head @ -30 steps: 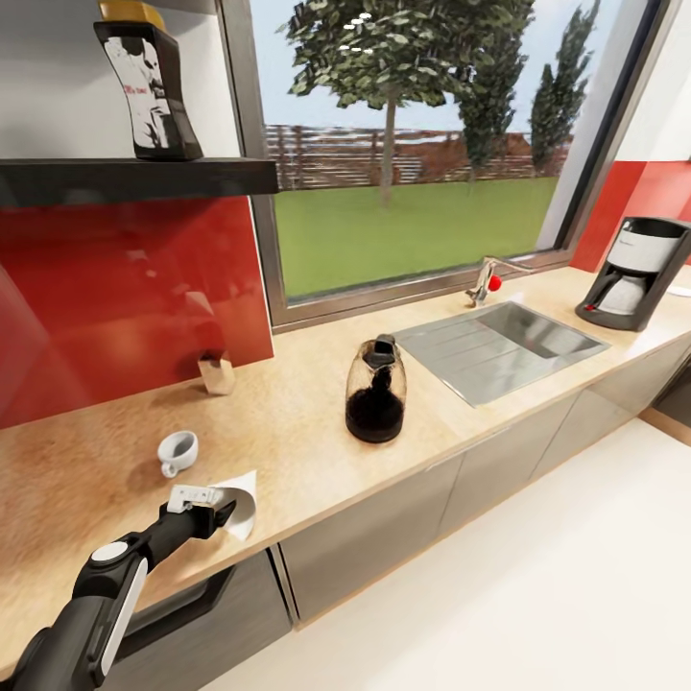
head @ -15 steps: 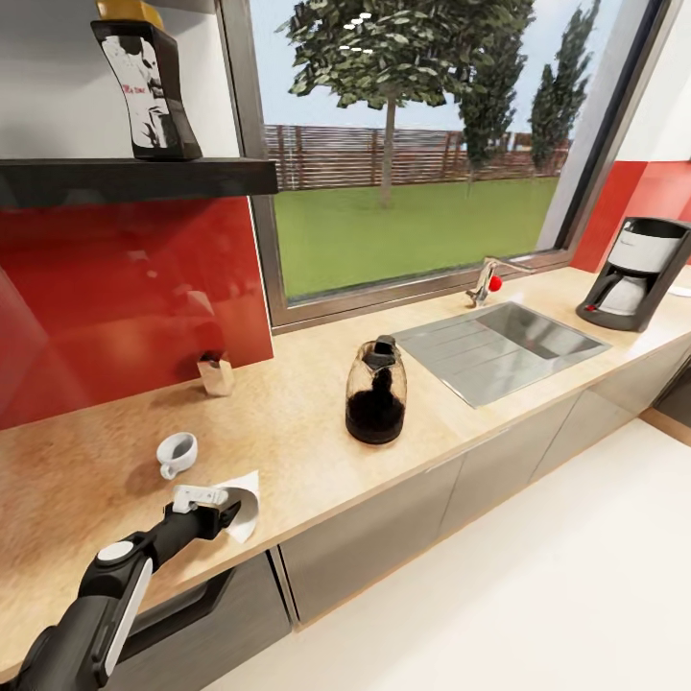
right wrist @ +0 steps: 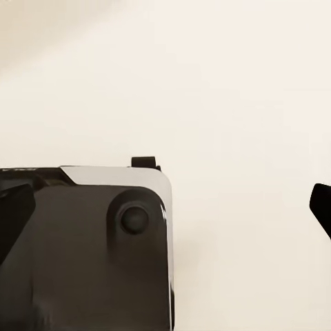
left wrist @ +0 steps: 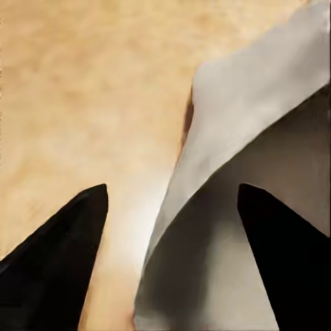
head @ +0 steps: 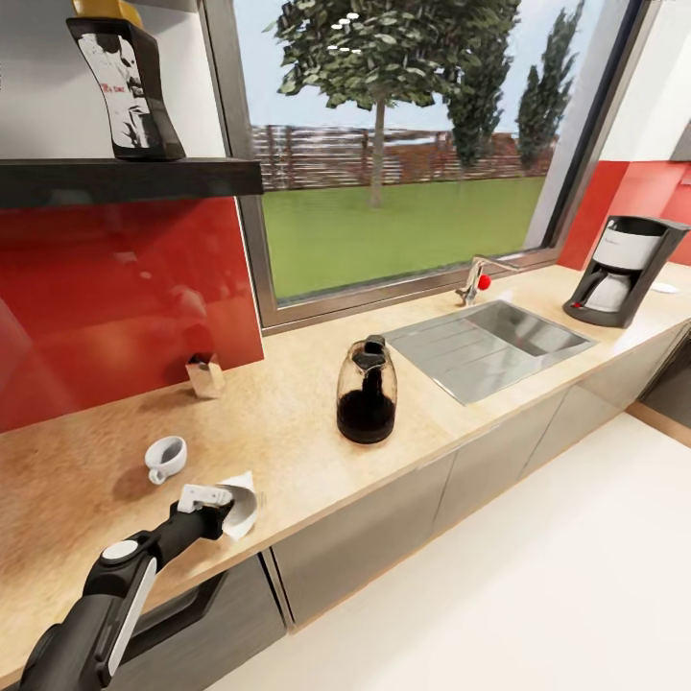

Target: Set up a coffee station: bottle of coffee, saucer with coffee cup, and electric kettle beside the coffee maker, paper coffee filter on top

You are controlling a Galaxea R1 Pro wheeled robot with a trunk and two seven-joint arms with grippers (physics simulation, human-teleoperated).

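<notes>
1. Paper coffee filter [head: 240,507]: thin, light, easily crushed; lying near the front edge of kitchen countertop [head: 288,422], well left of electric kettle [head: 366,392]. Best pinched by its upturned rim.
2. Left gripper [head: 213,501]: jaws apart, seemingly straddling that rim.
3. Right gripper: cannot tell.
4. Coffee maker [head: 616,273]: far right of kettle, beyond the sink [head: 494,338].

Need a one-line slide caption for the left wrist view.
Open left gripper straddling the paper coffee filter edge on the kitchen countertop.
</notes>
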